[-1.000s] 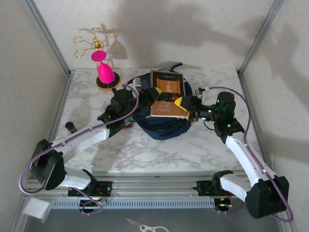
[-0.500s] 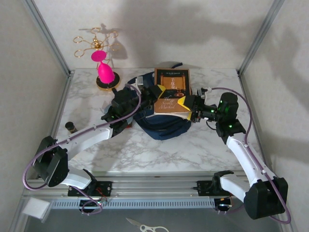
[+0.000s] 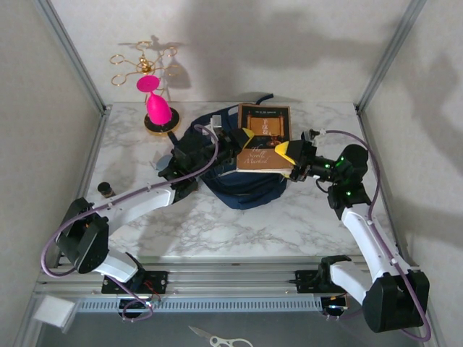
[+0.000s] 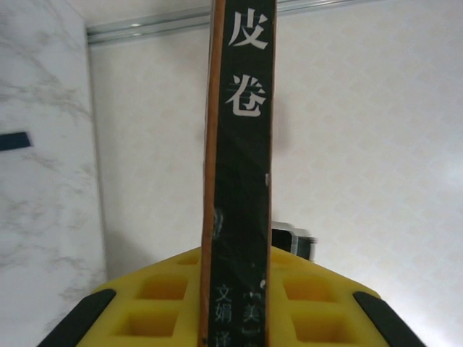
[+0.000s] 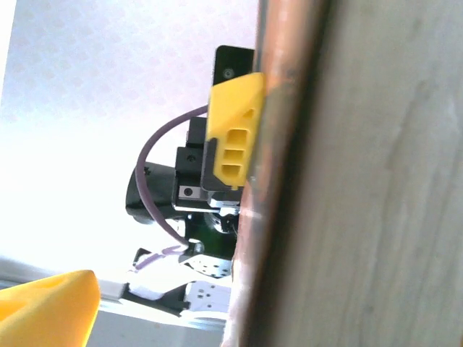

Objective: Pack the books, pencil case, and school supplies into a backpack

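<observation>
The navy backpack point(image 3: 246, 191) lies mid-table under both grippers. Above it hangs one brown-covered book with a black square point(image 3: 265, 121) and script lettering point(image 3: 262, 157). My left gripper point(image 3: 244, 137) is shut on the book from the left. In the left wrist view its dark spine point(image 4: 242, 144) stands between the yellow jaws of the left gripper point(image 4: 239, 289). My right gripper point(image 3: 288, 152) is at the book's right edge. In the right wrist view one of its yellow fingertips point(image 5: 43, 311) stands clear of the brown cover point(image 5: 362, 181); the other is hidden.
A pink piece point(image 3: 158, 108) sits on a gold wire stand point(image 3: 145, 65) at the back left. A small dark cylinder point(image 3: 106, 189) stands near the left edge. Scissors point(image 3: 213, 337) lie in front of the arm rail. Metal frame posts point(image 3: 383, 58) flank the table.
Both grippers and the book have shifted to the right and slightly back over the backpack. The right arm has drawn back toward the right.
</observation>
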Robot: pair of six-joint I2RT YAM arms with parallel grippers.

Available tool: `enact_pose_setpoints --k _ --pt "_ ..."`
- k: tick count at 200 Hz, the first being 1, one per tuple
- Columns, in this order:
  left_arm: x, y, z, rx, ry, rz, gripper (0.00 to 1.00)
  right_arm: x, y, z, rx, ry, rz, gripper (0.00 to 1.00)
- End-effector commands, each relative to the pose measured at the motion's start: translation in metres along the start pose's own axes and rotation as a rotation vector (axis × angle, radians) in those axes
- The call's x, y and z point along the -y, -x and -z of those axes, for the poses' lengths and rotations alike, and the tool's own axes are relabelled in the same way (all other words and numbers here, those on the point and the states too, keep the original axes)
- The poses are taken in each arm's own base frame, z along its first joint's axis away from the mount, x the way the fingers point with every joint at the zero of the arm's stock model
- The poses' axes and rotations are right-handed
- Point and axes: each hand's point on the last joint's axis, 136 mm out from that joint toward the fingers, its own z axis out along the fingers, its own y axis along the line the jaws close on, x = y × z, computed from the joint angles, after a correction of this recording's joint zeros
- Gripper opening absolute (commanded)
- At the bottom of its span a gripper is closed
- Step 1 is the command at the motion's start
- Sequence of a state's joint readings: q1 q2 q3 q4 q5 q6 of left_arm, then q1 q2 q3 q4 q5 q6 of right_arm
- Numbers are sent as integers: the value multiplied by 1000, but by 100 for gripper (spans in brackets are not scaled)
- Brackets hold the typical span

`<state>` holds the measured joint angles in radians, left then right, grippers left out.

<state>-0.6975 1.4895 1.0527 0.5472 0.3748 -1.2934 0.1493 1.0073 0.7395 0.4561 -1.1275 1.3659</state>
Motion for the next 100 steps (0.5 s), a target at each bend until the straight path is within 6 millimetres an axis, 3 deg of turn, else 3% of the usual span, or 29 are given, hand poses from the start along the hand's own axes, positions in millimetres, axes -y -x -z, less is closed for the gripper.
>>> enact_pose_setpoints --k 1,20,35,78,100 --pt "14 10 4 45 48 -160 0 -29 -1 5 0 13 120 86" --pt "10 15 6 56 102 -233 0 -23 2 6 21 -38 135 75" --pt "4 11 5 36 128 -256 0 -15 4 6 23 -64 126 59" --pt "4 8 5 25 134 -307 0 23 12 8 43 -172 79 29" --pt "-7 10 7 24 192 -367 0 35 19 15 84 -246 80 13"
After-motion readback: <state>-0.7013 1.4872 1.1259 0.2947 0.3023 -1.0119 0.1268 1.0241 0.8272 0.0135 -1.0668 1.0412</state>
